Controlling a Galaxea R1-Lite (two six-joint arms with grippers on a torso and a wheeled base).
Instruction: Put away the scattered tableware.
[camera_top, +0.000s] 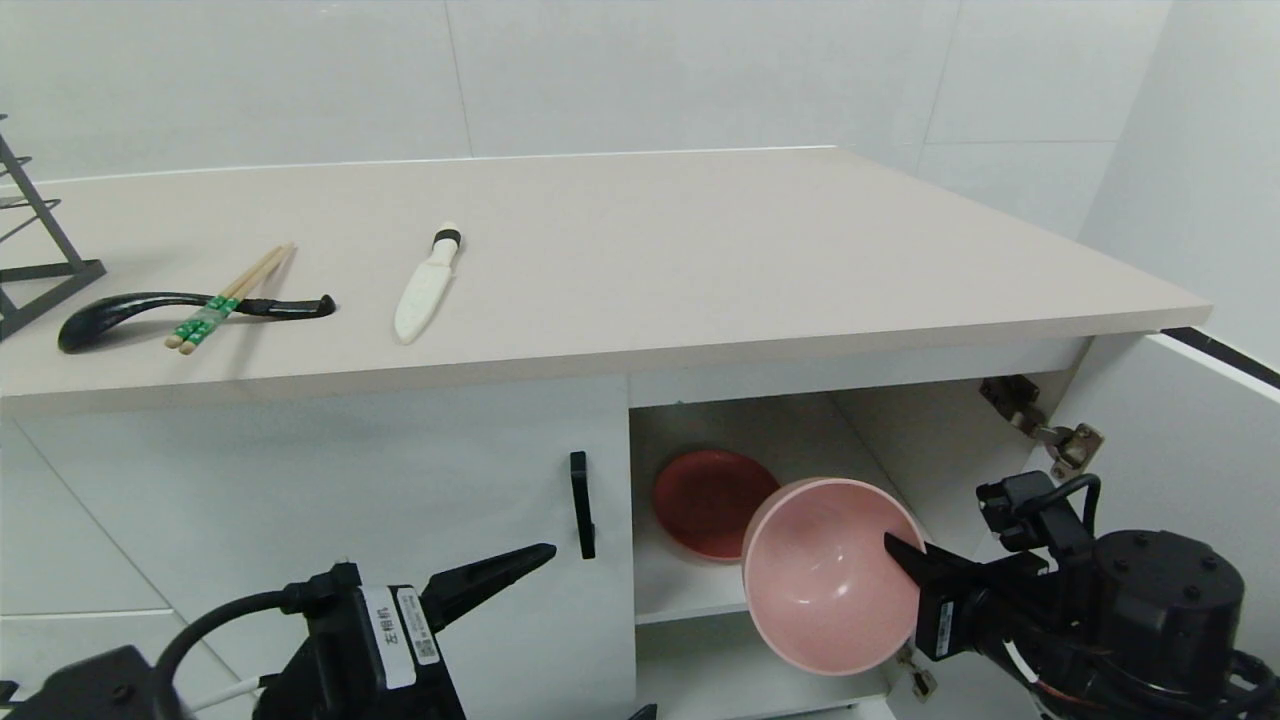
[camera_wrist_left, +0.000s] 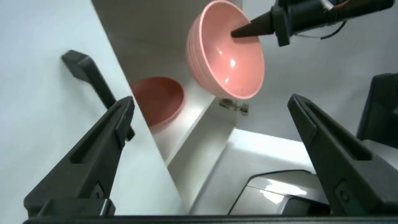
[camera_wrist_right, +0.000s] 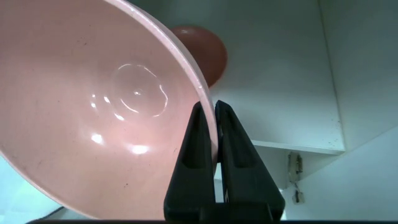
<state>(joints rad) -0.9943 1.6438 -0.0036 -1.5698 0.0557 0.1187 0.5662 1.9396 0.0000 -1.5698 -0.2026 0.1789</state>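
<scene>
The counter (camera_top: 700, 250) holds 3 pieces to clear; the open cabinet (camera_top: 680, 590) has 1 red plate (camera_top: 705, 500) shelved. The pink bowl (camera_top: 820, 585) hangs at its mouth, rim pinched by the right gripper (camera_top: 890, 545); left gripper (camera_wrist_left: 211, 102) wide, empty. Remaining: ladle (camera_top: 150, 308), knife (camera_top: 425, 290), chopsticks (camera_top: 228, 298)

Nothing here can be read with any certainty. Two white stickers (camera_top: 398, 622) sit on the body of the left gripper (camera_wrist_left: 211, 102), carrying small dark print and a square code, too fine to make out. A white label (camera_top: 938, 626) on the right gripper (camera_wrist_right: 210, 112) bears tiny marks, equally illegible.
</scene>
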